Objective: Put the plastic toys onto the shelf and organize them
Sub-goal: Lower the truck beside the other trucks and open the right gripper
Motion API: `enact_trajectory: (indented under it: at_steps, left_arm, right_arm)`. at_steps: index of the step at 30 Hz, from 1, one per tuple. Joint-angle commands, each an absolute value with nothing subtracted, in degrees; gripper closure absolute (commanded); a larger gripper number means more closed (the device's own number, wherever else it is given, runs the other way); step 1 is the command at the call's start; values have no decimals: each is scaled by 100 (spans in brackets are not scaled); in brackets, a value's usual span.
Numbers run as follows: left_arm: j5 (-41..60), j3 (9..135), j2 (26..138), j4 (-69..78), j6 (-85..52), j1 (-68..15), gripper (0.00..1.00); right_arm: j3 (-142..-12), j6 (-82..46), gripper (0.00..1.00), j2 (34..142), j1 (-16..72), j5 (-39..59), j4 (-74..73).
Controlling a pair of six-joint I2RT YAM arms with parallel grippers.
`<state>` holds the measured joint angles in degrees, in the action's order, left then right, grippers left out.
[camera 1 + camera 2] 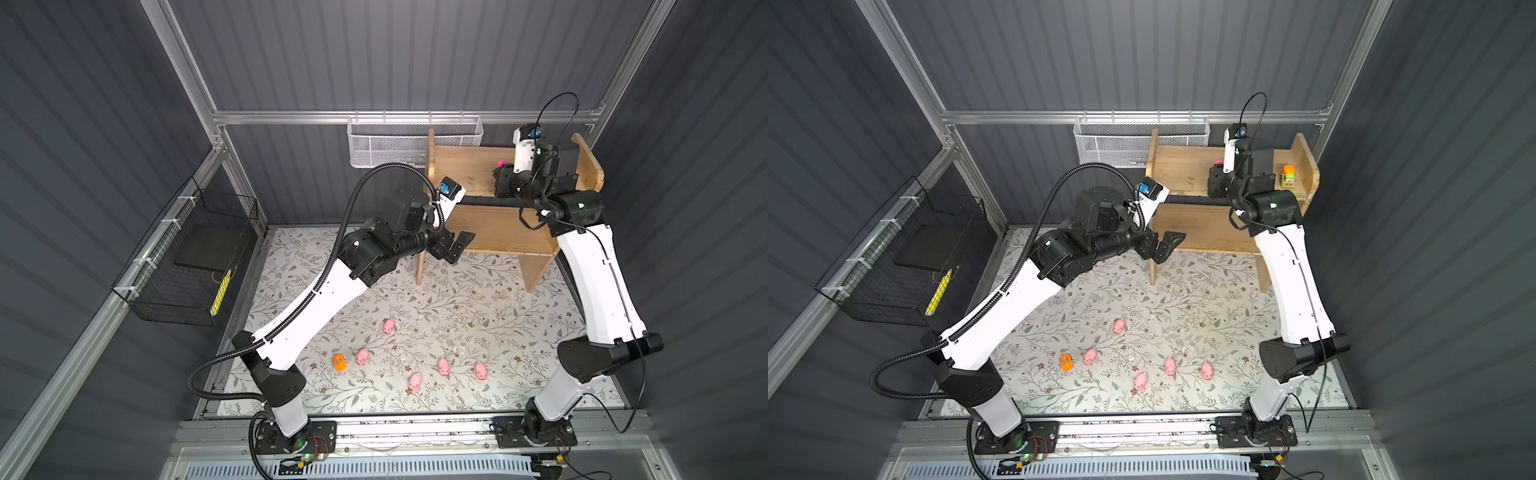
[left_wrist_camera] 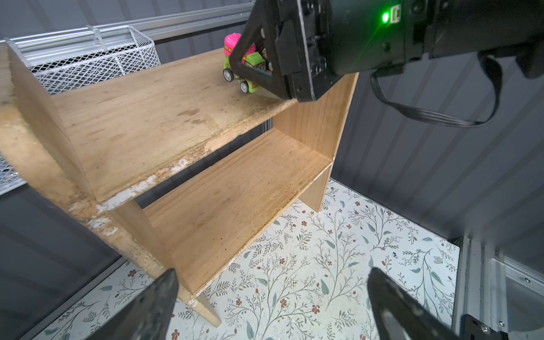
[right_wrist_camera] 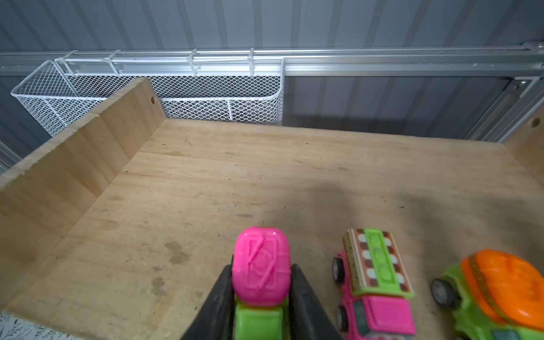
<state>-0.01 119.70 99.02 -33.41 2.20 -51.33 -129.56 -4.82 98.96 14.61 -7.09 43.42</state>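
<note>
Pinching the toy truck by its sides, the right claw holds it. Probably light, hard, free-rolling. The left claw gapes empty.

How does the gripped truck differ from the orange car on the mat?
The truck is green with a pink drum; the car is orange. The truck sits on the shelf's top tier, clamped by the right gripper; the car lies loose on the mat. Both are toy vehicles.

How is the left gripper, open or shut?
Open: the left gripper shows its fingers wide apart in its wrist view, nothing between them.
</note>
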Motion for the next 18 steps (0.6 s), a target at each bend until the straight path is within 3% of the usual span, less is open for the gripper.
enact_trajectory:
  at_steps: [1, 18]
  left_arm:
    - [-70, 11861, 9685, -3236, 334, -5144, 0]
    - [-235, 11641, 9537, -3161, 409, -5142, 0]
  right_arm:
    - [-12933, -549, 67, 9994, 1433, -742, 4385]
    - [-12985, -622, 66, 10133, 1424, -705, 4390]
